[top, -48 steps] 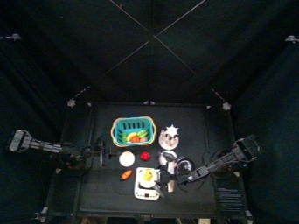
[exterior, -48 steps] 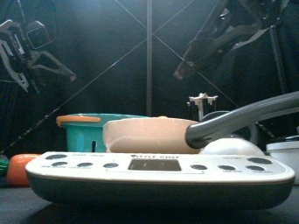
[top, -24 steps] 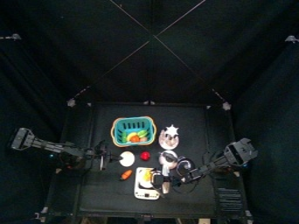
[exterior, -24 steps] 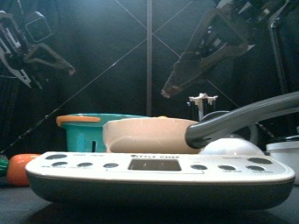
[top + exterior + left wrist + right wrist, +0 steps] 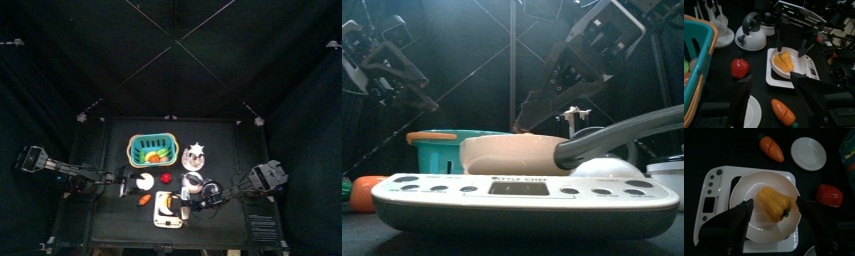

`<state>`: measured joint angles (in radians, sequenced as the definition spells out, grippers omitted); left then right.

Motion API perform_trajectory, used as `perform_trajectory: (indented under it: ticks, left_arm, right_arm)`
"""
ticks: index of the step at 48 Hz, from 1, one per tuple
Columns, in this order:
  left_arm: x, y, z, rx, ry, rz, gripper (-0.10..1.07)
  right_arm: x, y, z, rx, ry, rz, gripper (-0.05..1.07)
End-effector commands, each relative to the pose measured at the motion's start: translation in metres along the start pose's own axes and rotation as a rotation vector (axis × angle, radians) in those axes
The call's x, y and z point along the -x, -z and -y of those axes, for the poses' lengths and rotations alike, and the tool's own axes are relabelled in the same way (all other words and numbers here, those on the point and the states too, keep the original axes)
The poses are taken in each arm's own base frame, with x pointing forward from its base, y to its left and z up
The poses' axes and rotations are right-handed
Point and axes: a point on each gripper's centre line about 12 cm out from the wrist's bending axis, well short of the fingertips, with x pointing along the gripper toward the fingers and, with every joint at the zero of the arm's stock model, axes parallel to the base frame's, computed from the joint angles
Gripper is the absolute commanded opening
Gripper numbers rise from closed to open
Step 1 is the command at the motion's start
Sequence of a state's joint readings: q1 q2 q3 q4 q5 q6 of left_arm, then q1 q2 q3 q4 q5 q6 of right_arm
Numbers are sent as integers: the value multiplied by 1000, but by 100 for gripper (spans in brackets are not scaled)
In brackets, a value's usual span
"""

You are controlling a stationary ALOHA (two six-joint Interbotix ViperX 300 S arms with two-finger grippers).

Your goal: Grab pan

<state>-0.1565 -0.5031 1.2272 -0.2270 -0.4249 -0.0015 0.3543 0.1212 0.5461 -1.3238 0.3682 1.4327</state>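
Both pincers are gaping wide, holding nothing: right pincer [image 5: 772, 223] is hovering over the yellow pepper [image 5: 774, 204]; left pincer [image 5: 769, 95] is hanging at the frame's lower left.

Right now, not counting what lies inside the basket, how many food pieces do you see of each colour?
Yellow: 1, the pepper in the white pan
Red: 1, the red fruit
Orange: 1, the carrot
Total: 3
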Motion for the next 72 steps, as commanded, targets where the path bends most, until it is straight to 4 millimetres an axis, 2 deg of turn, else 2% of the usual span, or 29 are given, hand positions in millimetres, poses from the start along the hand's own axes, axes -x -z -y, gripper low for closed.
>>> perform_trajectory:
  ticks: [1, 33, 41, 52, 60, 72]
  left_arm:
    - [-3, -9, 3, -1, 7, 25, 94]
    - [-2, -6, 1, 3, 1, 18, 94]
    - [-2, -6, 1, 4, 0, 19, 94]
    - [-2, -6, 0, 8, -3, 16, 94]
    - [-2, -7, -1, 23, -9, 20, 93]
    - [-11, -8, 2, 41, -13, -15, 94]
  right_arm:
    - [0, -12, 5, -17, -7, 27, 99]
    - [-20, 4, 8, -18, -26, -25, 97]
    - [-21, 5, 9, -20, -24, -30, 89]
    - [-21, 4, 9, -21, -24, -27, 72]
    - [-14, -5, 11, -28, -21, -1, 65]
    - [7, -23, 20, -40, -10, 62, 64]
